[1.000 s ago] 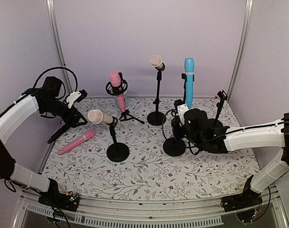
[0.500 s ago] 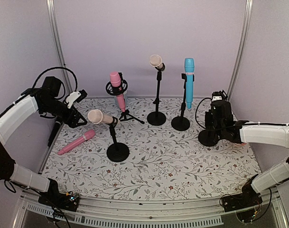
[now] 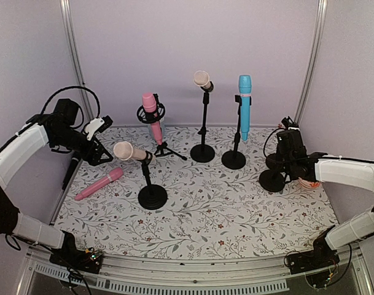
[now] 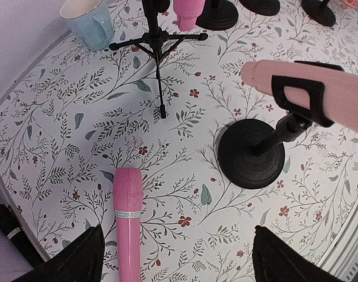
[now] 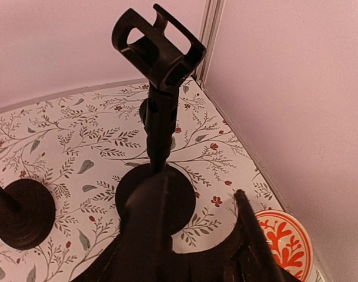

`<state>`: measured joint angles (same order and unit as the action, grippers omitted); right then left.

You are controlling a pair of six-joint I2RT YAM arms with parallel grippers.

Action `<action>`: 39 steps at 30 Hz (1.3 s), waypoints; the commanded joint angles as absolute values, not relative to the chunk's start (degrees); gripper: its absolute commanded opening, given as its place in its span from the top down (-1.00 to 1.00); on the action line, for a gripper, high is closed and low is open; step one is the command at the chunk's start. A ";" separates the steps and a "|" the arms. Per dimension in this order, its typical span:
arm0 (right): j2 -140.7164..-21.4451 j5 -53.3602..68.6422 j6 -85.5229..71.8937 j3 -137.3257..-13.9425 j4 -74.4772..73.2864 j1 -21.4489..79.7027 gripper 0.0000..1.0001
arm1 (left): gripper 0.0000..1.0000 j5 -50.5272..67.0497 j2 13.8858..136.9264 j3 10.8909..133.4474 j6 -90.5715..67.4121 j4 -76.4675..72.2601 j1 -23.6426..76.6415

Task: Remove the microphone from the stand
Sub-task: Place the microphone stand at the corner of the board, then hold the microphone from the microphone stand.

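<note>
Several microphones sit in stands: a beige one [image 3: 128,151] tilted on the near stand [image 3: 152,196], a pink one [image 3: 151,110] in a tripod mount, a beige one [image 3: 202,79] on the tall back stand and a blue one [image 3: 244,104]. A loose pink microphone [image 3: 99,183] lies on the mat. My left gripper [image 3: 98,147] is open and empty above the mat's left edge. Its wrist view shows the loose pink microphone [image 4: 127,223] and the tilted beige one [image 4: 308,88]. My right gripper [image 3: 284,161] is open and empty beside an empty clip stand [image 5: 158,64].
An orange patterned plate [image 5: 287,247] lies at the right wall, just right of my right gripper. A blue mug [image 4: 87,23] stands behind the tripod. A black microphone [image 3: 70,169] lies along the left edge. Walls close in on three sides.
My right arm has swung from the middle of the table to the right, ending at the empty clip stand. The left arm has not moved.
</note>
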<state>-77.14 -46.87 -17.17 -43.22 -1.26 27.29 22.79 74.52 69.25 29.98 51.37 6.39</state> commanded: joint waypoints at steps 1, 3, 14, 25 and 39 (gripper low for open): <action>-74.00 -48.86 -19.91 -45.21 -8.03 26.74 -0.32 | -0.77 24.76 73.29 68.84 30.66 52.29 7.21; -72.88 -48.27 -19.61 -46.11 -9.90 27.25 -0.53 | -0.77 25.13 73.30 68.77 30.82 52.45 7.19; -69.35 -55.77 -25.59 -53.85 -23.12 49.73 -0.90 | -0.77 29.60 73.63 70.08 31.38 54.08 7.22; -86.72 -35.47 -21.97 -63.15 -4.23 65.13 -0.81 | -0.75 35.88 74.86 74.39 30.37 55.48 10.73; -110.01 -10.01 -18.02 -86.08 0.63 65.06 -0.79 | -0.71 43.67 77.02 79.64 30.24 58.03 21.13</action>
<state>-107.35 -16.12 -19.88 -81.95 -1.50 65.12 39.22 75.94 77.10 30.37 56.90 18.57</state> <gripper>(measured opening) 0.894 0.860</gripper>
